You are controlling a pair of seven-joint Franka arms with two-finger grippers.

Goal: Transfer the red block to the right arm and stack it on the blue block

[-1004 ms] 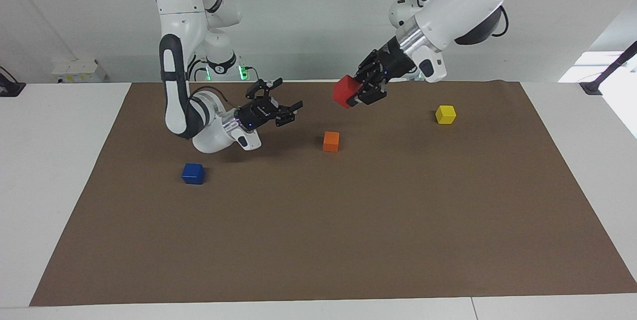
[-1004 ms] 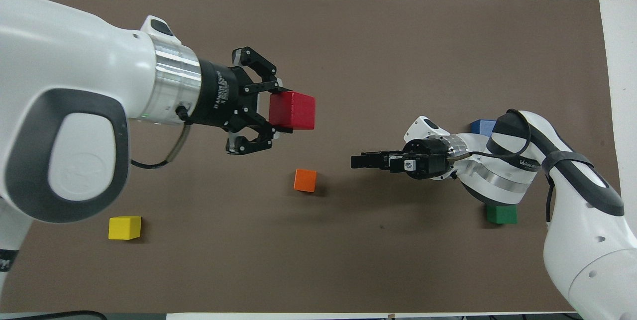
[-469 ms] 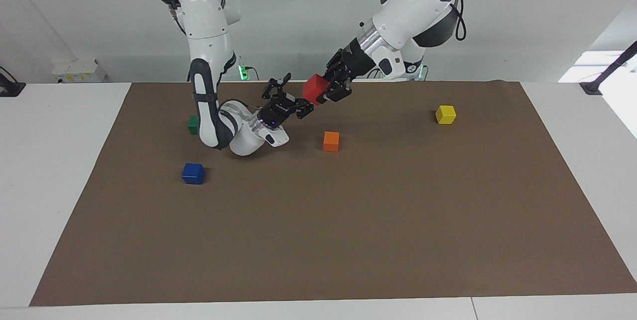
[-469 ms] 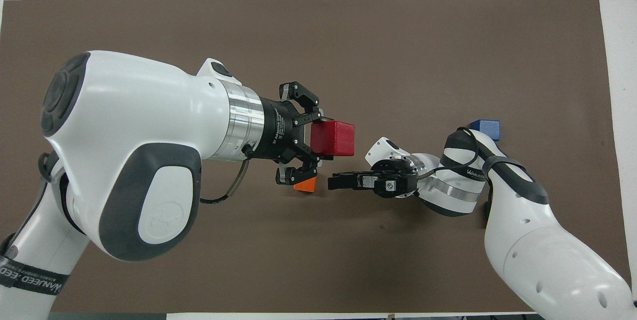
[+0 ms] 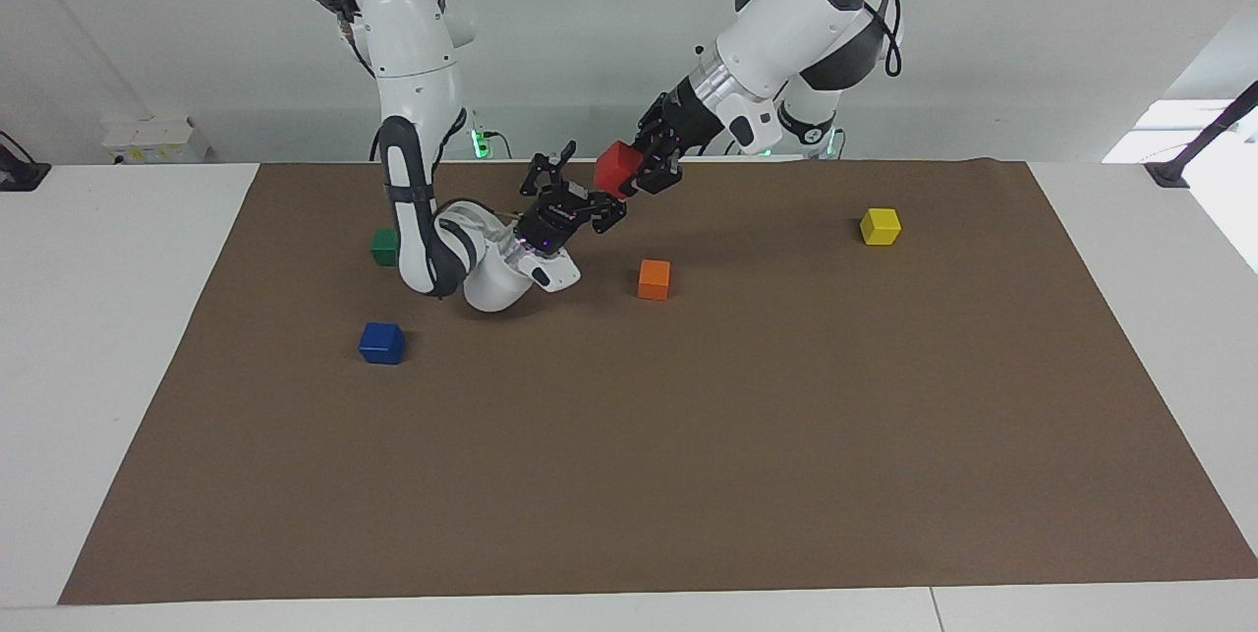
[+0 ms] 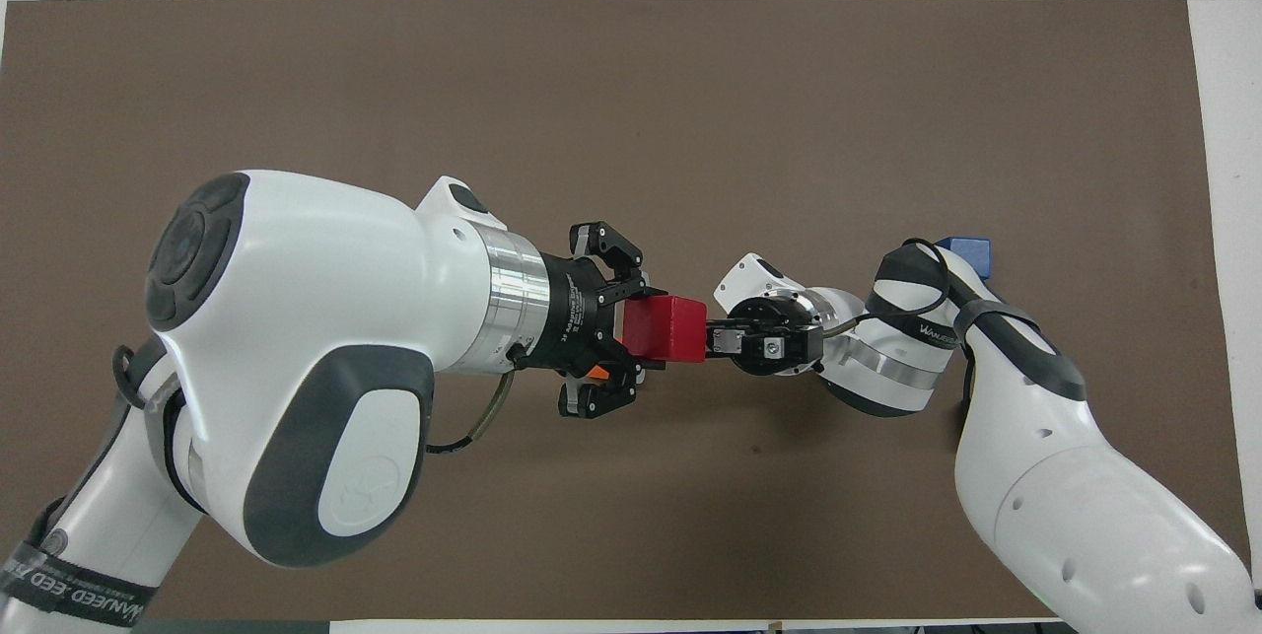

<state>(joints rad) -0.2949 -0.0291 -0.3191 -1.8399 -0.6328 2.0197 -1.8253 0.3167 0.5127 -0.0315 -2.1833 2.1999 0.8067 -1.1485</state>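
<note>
The red block (image 5: 615,167) (image 6: 666,327) hangs in the air over the mat, with my left gripper (image 5: 634,172) (image 6: 651,328) shut on it. My right gripper (image 5: 588,188) (image 6: 712,338) points up at the block from the right arm's end, open, its fingertips reaching the block's free side. Whether they touch it I cannot tell. The blue block (image 5: 381,343) (image 6: 971,251) lies on the mat toward the right arm's end, partly covered by the right arm in the overhead view.
An orange cube (image 5: 654,279) lies on the brown mat (image 5: 688,475) below the two grippers. A green cube (image 5: 383,246) sits beside the right arm's elbow, nearer to the robots than the blue block. A yellow cube (image 5: 880,226) lies toward the left arm's end.
The left gripper carried the red block toward the right arm's end. The right gripper swung up and in to meet it, and the gap between them has closed.
</note>
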